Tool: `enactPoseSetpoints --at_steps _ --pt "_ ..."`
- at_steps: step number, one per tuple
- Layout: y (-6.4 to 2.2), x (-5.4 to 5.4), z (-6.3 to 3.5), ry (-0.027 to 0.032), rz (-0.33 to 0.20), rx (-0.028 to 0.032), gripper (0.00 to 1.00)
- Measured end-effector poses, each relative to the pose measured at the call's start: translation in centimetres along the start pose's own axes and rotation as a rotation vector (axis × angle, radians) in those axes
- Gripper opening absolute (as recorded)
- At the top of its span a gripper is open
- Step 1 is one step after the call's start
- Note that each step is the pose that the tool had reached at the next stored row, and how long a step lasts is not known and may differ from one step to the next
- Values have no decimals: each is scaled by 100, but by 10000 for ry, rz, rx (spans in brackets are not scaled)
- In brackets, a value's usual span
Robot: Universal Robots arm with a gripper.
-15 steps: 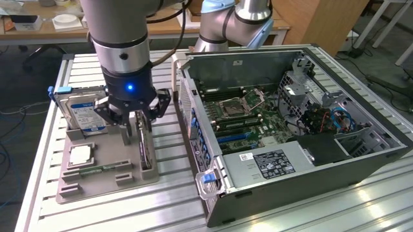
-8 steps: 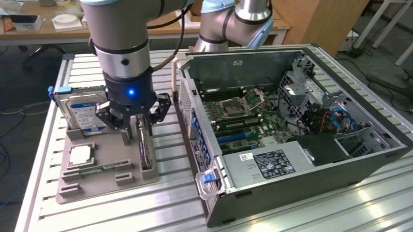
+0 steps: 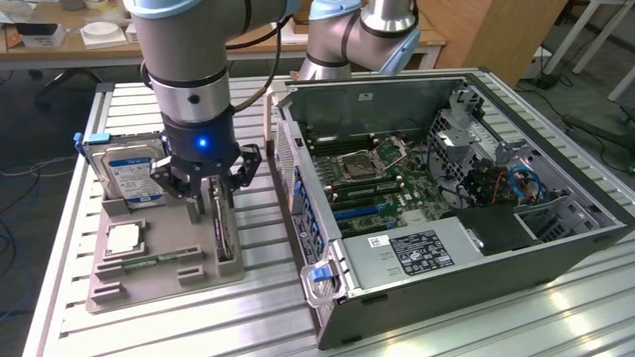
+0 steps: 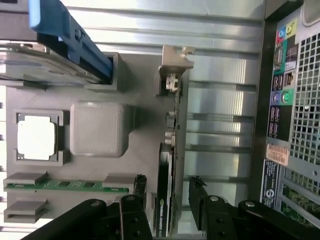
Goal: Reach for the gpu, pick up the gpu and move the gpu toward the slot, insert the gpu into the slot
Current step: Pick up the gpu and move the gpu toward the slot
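Closest to my exterior camera sits the open metal tower case [image 3: 476, 271], beside the hand. Under the hand lies the moulded grey plastic tray [image 3: 109, 286]. My gripper [image 4: 169, 184] hangs spread wide, with black fingers [image 4: 135, 210] on either side of the gpu [image 4: 163, 195]. It's a thin dark card standing edge-on in its tray groove, clear of both. The narrow blue slot [image 3: 359, 211] lies inside that case

The gpu [image 4: 163, 200] is dark, the pincer [image 4: 169, 182] black.
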State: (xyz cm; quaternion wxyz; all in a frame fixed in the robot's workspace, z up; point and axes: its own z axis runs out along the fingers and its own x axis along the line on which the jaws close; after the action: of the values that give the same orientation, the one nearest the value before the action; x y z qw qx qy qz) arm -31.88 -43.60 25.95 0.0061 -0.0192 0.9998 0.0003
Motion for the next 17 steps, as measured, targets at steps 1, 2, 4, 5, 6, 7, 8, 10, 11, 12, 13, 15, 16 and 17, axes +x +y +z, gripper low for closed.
enactPoseSetpoints --at_steps 1,2,4,5,6,7,8,10,11,12,13,15,16,17 --pt "1 0 18 -1 -1 -1 47" --pt "1 2 36 -1 -3 0 47" --pt "-1 4 73 0 -4 0 47" --pt "-10 5 86 3 -4 1 47" --pt "-24 6 99 2 -3 2 47" --pt "-31 5 119 -1 -3 0 47" --pt "-33 6 137 0 -3 0 47" --pt "-33 7 172 1 -2 1 47" --pt "-33 7 190 0 -3 1 47" --pt "-34 6 209 -1 -4 0 47" --pt "-34 7 228 0 -4 1 47" --pt "-34 8 263 0 -4 1 47" --pt "-34 8 281 0 -4 1 47" --pt "-34 8 299 1 -4 2 47"
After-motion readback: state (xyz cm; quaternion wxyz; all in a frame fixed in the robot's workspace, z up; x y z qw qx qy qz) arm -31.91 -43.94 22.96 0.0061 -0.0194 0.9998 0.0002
